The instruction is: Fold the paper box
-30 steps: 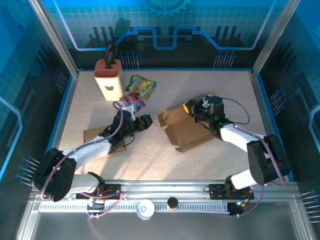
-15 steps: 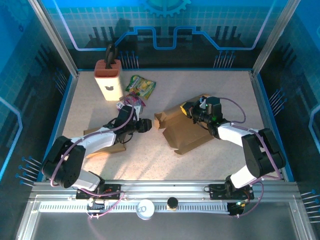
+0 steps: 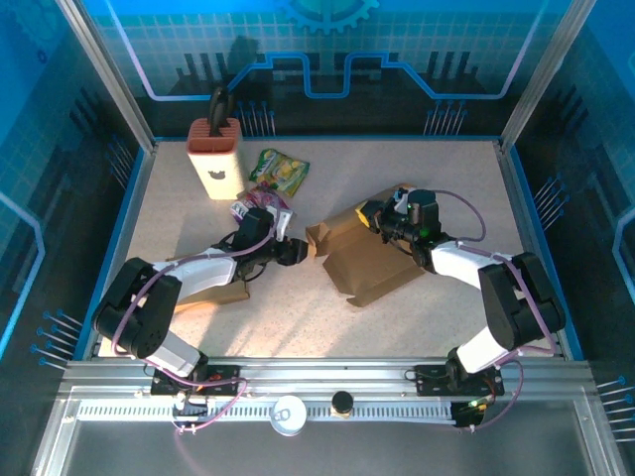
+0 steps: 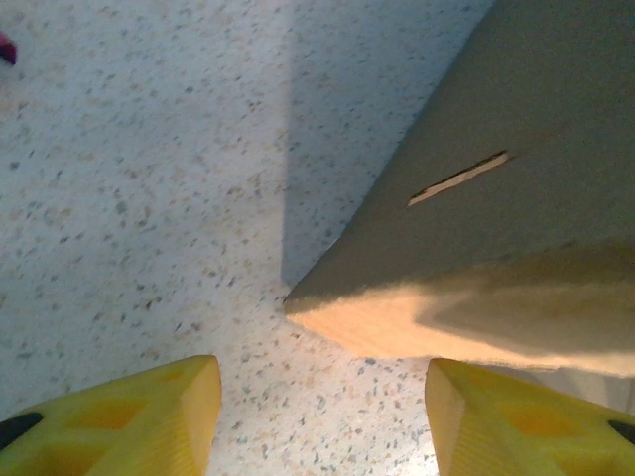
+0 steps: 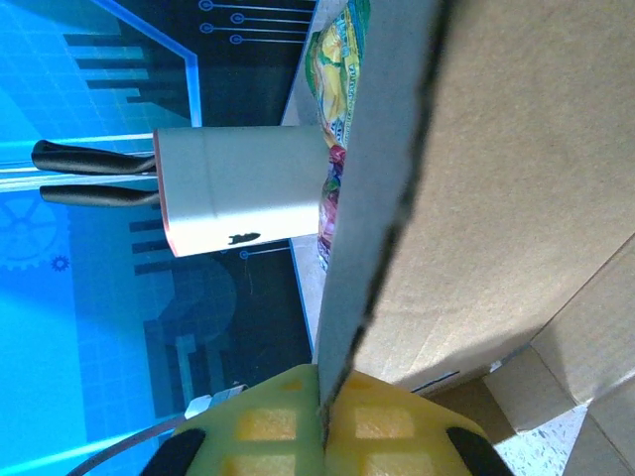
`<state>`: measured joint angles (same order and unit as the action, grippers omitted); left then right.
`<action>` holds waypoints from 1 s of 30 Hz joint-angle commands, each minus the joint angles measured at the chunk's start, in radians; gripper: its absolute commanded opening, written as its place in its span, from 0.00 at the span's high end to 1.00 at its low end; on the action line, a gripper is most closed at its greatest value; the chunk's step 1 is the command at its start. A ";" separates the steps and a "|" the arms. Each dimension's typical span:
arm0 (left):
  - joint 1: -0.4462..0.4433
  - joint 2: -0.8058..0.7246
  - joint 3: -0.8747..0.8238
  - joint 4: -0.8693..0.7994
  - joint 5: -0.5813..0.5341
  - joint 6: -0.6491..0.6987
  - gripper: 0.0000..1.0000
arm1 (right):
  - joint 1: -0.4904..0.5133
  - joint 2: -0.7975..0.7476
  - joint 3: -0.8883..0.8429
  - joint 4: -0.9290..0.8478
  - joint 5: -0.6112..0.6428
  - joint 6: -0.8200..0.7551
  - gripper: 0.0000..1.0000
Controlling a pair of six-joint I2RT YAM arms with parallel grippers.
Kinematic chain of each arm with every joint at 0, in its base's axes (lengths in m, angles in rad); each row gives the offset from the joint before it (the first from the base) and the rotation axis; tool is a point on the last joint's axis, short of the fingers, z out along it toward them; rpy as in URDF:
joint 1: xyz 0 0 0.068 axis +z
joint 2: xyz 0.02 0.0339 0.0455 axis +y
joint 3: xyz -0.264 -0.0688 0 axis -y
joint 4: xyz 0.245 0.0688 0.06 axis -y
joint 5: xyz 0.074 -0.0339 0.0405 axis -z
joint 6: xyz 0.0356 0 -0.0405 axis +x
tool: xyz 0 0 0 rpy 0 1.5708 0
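One brown cardboard paper box (image 3: 362, 263), part-folded, speckled counter (image 3: 446, 178) centre toward 3 o'clock. Right tool (image 5: 322, 421) clamped on its 12 o'clock flap edge. Left tool (image 4: 322, 397) jaws apart, at its 9 o'clock corner. One white knife block (image 3: 215, 164), 11 o'clock. One green-yellow snack packet (image 3: 280, 171) and one pink packet (image 3: 260, 206) beside it, print unreadable
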<state>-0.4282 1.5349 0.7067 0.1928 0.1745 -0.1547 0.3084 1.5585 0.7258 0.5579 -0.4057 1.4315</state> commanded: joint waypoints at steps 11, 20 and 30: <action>-0.027 0.030 -0.014 0.151 0.124 0.151 0.44 | 0.002 0.031 0.052 -0.018 -0.050 -0.037 1.00; -0.089 0.038 -0.024 0.159 0.037 0.159 0.48 | 0.005 0.056 0.057 0.015 -0.054 -0.026 1.00; -0.135 0.041 -0.019 0.173 0.001 0.166 0.66 | 0.010 0.058 0.066 0.016 -0.059 -0.029 1.00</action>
<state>-0.5419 1.5684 0.6987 0.3359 0.1947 -0.0151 0.3084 1.6035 0.7700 0.5629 -0.4397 1.4235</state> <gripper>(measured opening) 0.348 0.041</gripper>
